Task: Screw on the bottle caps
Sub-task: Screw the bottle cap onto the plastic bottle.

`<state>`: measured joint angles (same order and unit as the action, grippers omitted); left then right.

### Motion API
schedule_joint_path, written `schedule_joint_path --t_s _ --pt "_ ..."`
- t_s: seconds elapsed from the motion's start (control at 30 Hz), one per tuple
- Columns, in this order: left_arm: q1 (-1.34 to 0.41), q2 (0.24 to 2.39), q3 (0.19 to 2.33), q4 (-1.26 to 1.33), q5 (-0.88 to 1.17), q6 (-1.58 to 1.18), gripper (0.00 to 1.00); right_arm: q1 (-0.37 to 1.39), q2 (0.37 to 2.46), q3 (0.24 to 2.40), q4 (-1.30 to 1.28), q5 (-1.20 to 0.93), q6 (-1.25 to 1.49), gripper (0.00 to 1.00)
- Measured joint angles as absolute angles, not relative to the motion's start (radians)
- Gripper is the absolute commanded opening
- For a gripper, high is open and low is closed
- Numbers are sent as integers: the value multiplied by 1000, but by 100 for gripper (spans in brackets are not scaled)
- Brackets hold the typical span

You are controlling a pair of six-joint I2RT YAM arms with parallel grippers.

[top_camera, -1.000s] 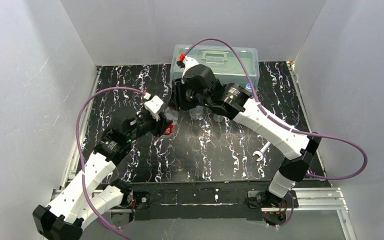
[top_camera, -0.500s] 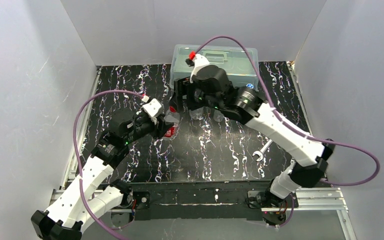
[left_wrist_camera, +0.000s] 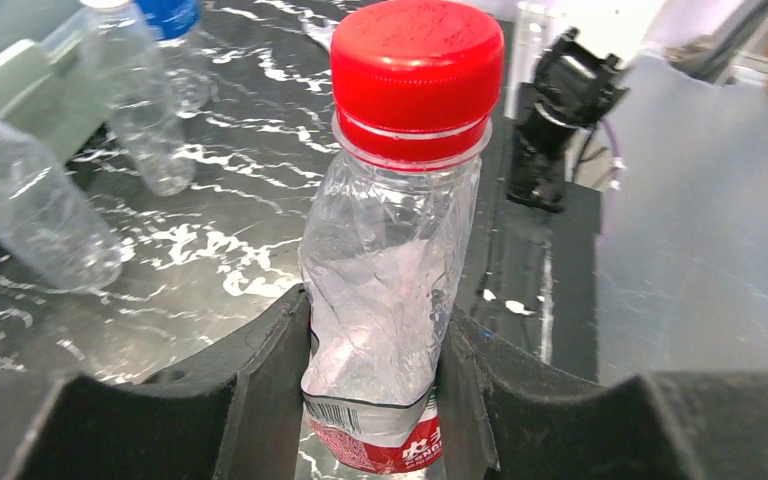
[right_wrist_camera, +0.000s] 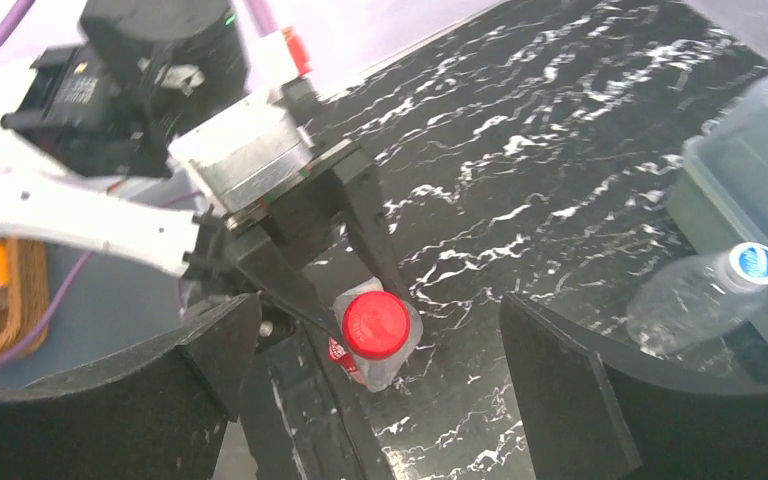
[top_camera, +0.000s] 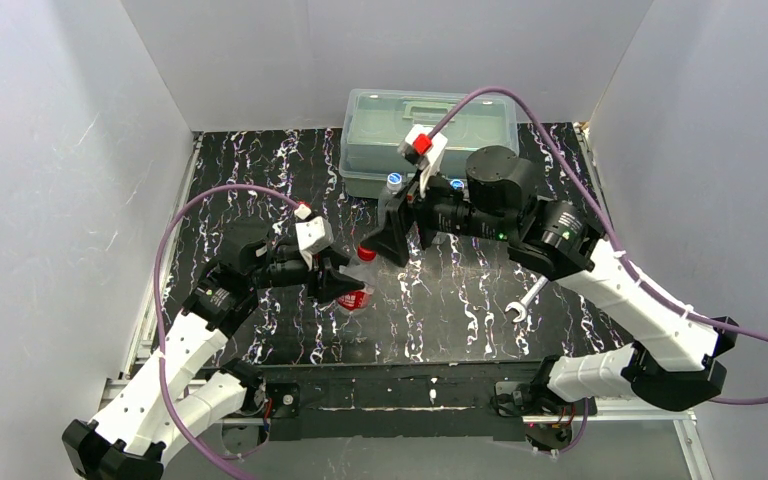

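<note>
My left gripper is shut on a clear bottle with a red label, squeezing its lower body between both fingers. The red cap sits on this bottle's neck, and the bottle leans right in the top view, cap uppermost. Just right of that cap, my right gripper is open and holds nothing. From the right wrist, the red cap shows between the wide-spread fingers, apart from both. Three more bottles with blue caps stand in front of the box.
A large translucent lidded box sits at the back of the black marbled table. A silver wrench lies at the front right. Grey walls close in on three sides. Purple cables arc over both arms.
My right gripper has opened, let go of the red cap and drawn back to the right. The left gripper has brought the bottle a little nearer and tilted it.
</note>
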<state>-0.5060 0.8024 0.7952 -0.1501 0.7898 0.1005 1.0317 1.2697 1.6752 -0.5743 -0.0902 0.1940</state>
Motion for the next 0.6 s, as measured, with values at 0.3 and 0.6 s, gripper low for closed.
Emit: schedule_joint_path --t_s 0.3,0.6 --pt "-506 804 796 -143 968 66 0 1032 1294 1645 -580 -368 92 98" --pt "-506 813 795 -128 984 55 0 1032 1317 1631 -581 -496 65 98"
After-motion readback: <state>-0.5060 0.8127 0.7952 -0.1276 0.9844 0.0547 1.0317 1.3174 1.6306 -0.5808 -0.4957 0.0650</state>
